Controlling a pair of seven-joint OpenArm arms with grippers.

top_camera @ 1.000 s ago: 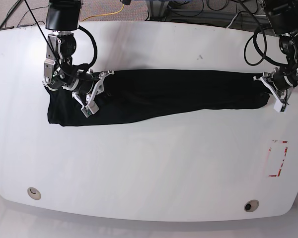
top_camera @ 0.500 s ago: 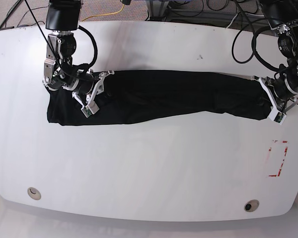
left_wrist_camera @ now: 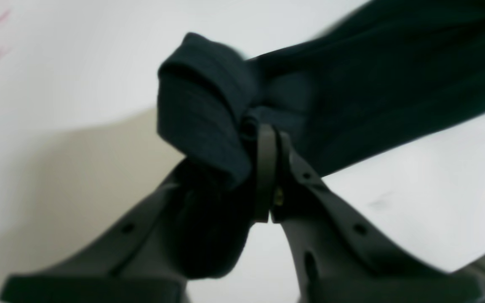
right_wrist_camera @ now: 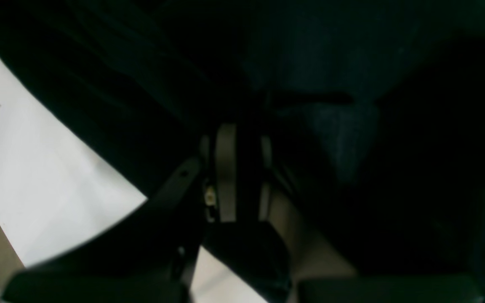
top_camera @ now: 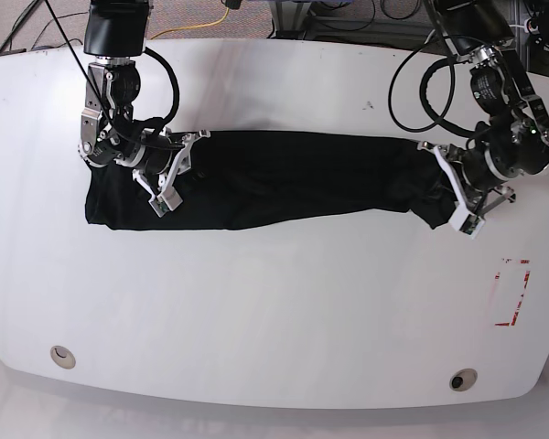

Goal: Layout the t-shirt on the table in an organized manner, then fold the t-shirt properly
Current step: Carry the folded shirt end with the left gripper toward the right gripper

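Starting at the left of the base view, we see the right gripper (top_camera: 167, 178) pressed down on the t-shirt (top_camera: 284, 178) near its wider end, which spreads toward the table's left side. In the right wrist view the dark fabric (right_wrist_camera: 352, 84) fills most of the frame and the two pale fingers (right_wrist_camera: 225, 168) stand close together with cloth packed around them; the picture is very dark, so we read this as a pinch on the fabric rather than state it flatly.

Moving across, the t-shirt lies as one long, bunched black band running left to right over the upper middle of the table (top_camera: 274, 311), narrowing toward its right end.

Further right, the left gripper (top_camera: 459, 197) sits at that narrow end. The left wrist view shows it plainly: the fingers (left_wrist_camera: 265, 168) are clamped on a rolled wad of the t-shirt (left_wrist_camera: 209, 113), which bulges out to one side of them, while the rest of the cloth trails away over the white surface (left_wrist_camera: 78, 63).

Near the table's right edge, well apart from the shirt, is the red dashed rectangle (top_camera: 512, 293). Two round grommets (top_camera: 63, 356) sit along the near edge, one at each side.
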